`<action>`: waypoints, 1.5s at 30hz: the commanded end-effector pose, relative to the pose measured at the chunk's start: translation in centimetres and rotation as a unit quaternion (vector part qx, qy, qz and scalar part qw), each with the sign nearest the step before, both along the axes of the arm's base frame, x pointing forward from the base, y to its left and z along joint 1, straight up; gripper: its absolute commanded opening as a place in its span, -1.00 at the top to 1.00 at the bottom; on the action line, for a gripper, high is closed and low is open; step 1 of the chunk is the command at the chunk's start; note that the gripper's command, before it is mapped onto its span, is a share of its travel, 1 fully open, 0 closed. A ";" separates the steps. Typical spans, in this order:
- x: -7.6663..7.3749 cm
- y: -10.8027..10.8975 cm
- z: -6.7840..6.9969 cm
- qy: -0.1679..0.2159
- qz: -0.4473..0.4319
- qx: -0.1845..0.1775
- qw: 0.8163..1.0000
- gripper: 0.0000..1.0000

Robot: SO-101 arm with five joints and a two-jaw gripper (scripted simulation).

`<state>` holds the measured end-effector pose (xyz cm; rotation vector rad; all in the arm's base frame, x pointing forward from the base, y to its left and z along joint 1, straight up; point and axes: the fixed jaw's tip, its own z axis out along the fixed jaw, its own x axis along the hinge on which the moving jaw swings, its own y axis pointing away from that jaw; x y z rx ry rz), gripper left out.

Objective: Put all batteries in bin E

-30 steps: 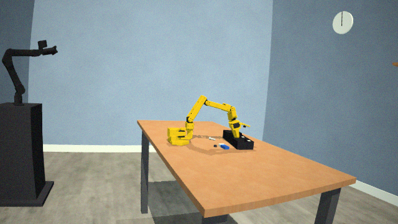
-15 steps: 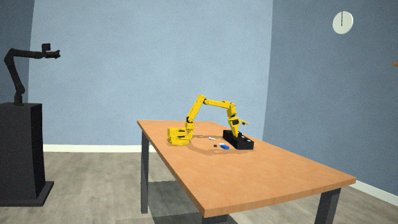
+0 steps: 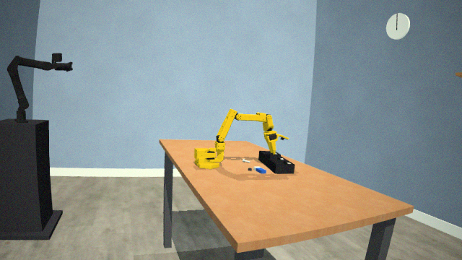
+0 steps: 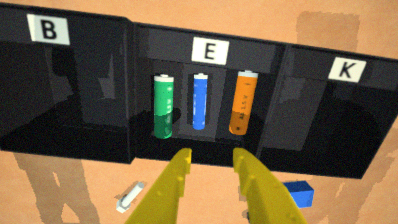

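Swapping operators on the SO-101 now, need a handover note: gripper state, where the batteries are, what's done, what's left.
Gripper: slightly open, nothing between the jaws, hanging just in front of bin E.
Batteries: green, blue and orange all lie side by side inside bin E.
Other things: a small white piece and a blue block lie on the table in front of the bins, plus a small dark bit.
Bins B and K look empty.
Done: three batteries binned and released.
Left: no other battery in sight; just move the arm away and check that everything lies still.
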<state>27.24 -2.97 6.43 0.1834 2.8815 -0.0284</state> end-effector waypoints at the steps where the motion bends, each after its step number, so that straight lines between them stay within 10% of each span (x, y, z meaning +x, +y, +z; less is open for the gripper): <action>1: 0.7 -0.2 2.2 -0.044 0.001 -0.007 0.999 0.73; 21: 0.1 0.0 2.7 -0.043 0.005 -0.007 0.999 0.73; 45: -10.7 2.8 6.1 -0.019 0.063 -0.008 0.998 0.73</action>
